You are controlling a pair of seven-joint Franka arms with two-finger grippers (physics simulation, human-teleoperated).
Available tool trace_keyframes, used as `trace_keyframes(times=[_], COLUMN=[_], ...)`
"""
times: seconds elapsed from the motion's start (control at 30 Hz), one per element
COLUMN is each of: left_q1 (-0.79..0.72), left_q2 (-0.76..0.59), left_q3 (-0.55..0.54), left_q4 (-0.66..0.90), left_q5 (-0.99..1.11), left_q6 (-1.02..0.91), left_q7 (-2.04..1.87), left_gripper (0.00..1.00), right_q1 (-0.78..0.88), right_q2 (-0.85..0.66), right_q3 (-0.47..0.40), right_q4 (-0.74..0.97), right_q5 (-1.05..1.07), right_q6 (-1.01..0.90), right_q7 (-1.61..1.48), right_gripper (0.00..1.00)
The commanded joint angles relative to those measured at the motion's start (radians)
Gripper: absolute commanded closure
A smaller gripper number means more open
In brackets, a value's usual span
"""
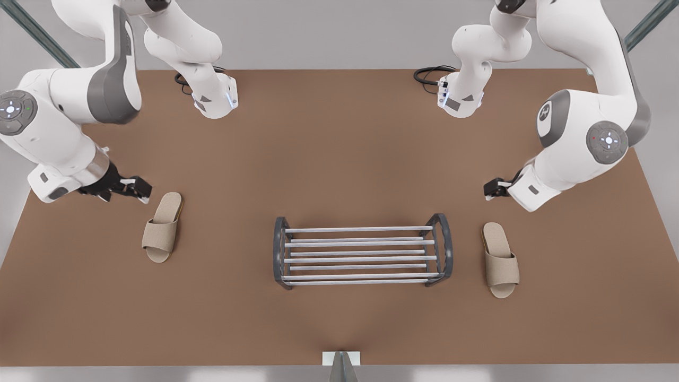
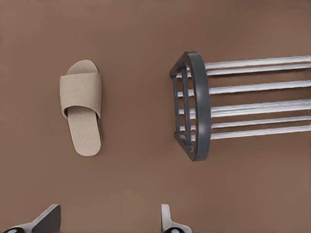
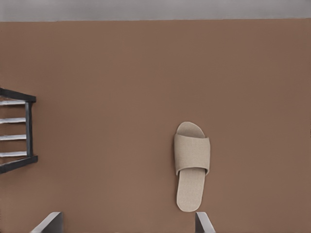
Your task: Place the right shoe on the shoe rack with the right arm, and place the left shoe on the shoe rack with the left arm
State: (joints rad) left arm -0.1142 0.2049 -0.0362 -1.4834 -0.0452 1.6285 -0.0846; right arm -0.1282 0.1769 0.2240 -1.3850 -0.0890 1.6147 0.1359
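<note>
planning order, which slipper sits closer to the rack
The left shoe, on the front view's right: its gap to the shoe rack is much smaller.

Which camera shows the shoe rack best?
The front view: the whole shoe rack shows, both end frames and the bars. The left wrist view catches one end frame; the right wrist view just a corner.

L gripper (image 1: 490, 189) fingers apart, hovering; R gripper (image 1: 139, 189) same.
</note>
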Motion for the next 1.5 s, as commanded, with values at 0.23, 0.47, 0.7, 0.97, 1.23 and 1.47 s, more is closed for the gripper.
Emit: trace_keyframes(times=[0.23, 0.47, 0.7, 0.97, 1.23, 1.47], left_q1=[0.013, 0.182, 0.245, 0.245, 0.226, 0.226], left_q2=[-0.087, 0.065, 0.169, 0.257, 0.272, 0.280], left_q3=[-0.007, 0.004, 0.021, 0.096, 0.104, 0.059], left_q4=[-0.515, -0.755, -0.796, -0.790, -0.793, -0.825], left_q5=[0.220, 0.309, 0.311, 0.311, 0.312, 0.309], left_q6=[1.006, 1.857, 1.858, 1.858, 1.866, 1.867], left_q7=[-0.053, -0.040, -0.037, -0.037, -0.040, -0.041], left_gripper=[0.00, 0.00, 0.00, 0.00, 0.00, 0.00], right_q1=[0.005, 0.055, -0.108, -0.347, -0.361, -0.352], right_q2=[0.119, 0.237, -0.307, 0.023, -0.089, 0.001], right_q3=[0.003, 0.001, 0.001, 0.001, 0.008, 0.021], right_q4=[0.034, 0.008, -0.991, -1.017, -1.235, -1.258], right_q5=[0.003, -0.014, -0.018, -0.018, -0.020, -0.020], right_q6=[0.026, 0.028, 1.115, 1.883, 1.893, 1.892], right_q7=[0.105, 0.110, 0.065, -0.128, -0.186, -0.214], right_gripper=[0.00, 0.00, 0.00, 0.00, 0.00, 0.00])
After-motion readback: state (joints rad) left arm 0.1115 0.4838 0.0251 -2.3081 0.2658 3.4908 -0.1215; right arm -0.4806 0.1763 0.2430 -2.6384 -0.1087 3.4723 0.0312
